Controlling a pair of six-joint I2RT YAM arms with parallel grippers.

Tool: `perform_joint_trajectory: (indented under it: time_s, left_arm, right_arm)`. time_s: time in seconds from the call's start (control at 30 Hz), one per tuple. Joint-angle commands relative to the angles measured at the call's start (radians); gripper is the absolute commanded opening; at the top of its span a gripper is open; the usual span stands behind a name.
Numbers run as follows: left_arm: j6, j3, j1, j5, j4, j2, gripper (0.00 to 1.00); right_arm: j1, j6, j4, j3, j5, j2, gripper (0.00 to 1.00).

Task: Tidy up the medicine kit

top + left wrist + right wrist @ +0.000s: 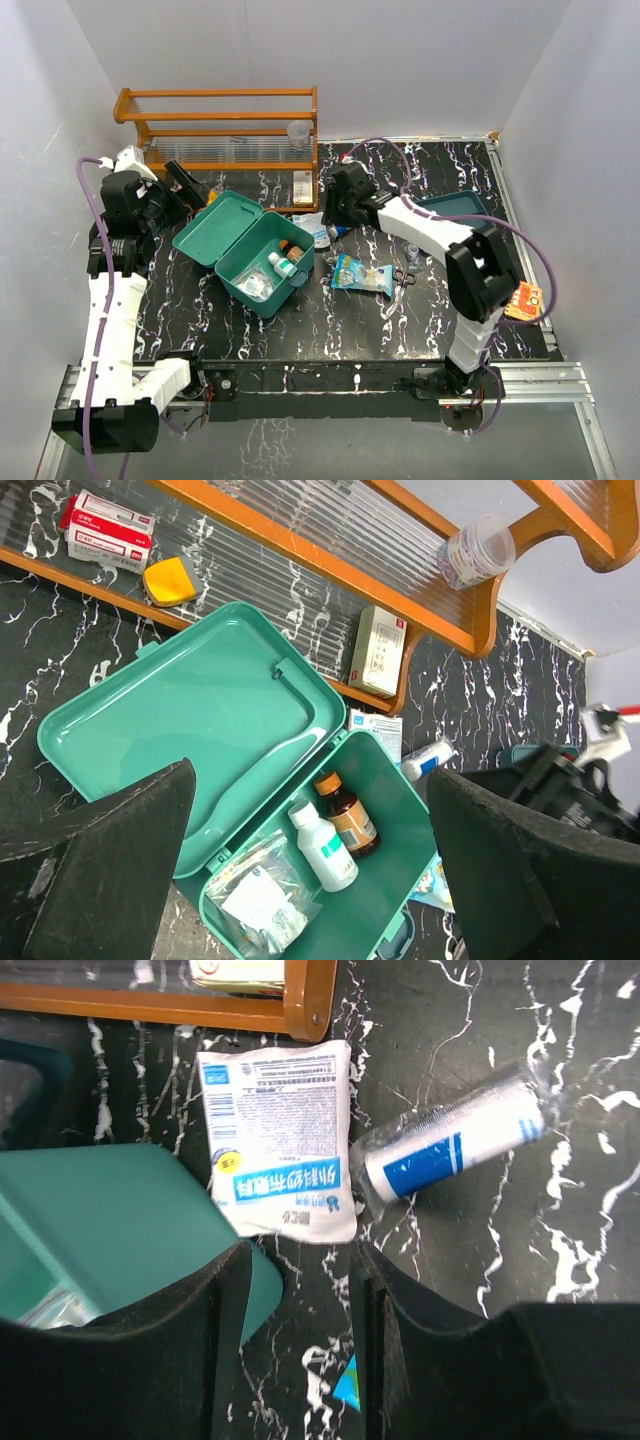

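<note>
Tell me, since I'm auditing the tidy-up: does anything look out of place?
Yes. A white sachet and a blue-banded tube lie loose on the table beside the open medicine kit, and an orange packet sits at the table's right edge.

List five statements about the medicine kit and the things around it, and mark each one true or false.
1. The medicine kit is shut. False: its lid lies folded back, open.
2. A brown bottle and a white bottle lie side by side inside the kit. True.
3. The white packet with blue print is packed in the kit. False: it lies on the table beside the kit.
4. The right gripper is open and holds nothing. True.
5. A clear plastic cup sits on the wooden rack. True.
</note>
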Motion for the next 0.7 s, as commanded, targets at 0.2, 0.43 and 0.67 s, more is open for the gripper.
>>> perform_joint_trajectory:
  time_s: [0.2, 0.43, 0.67]
  left_arm:
    - [-0.004, -0.059, -0.002, 0.04, 0.052, -0.052, 0.99]
    - [-0.031, -0.074, -0.003, 0.054, 0.076, -0.05, 0.99]
    - [-0.041, -0.076, -0.01, 0.058, 0.086, -0.047, 0.99]
  right_arm:
    - [0.001, 0.037, 0.093, 0.224, -0.002, 0.233, 0.33]
    - [0.001, 0.04, 0.042, 0.296, 0.078, 0.328, 0.34]
    - [0.0, 0.039, 0.007, 0.309, 0.077, 0.367, 0.38]
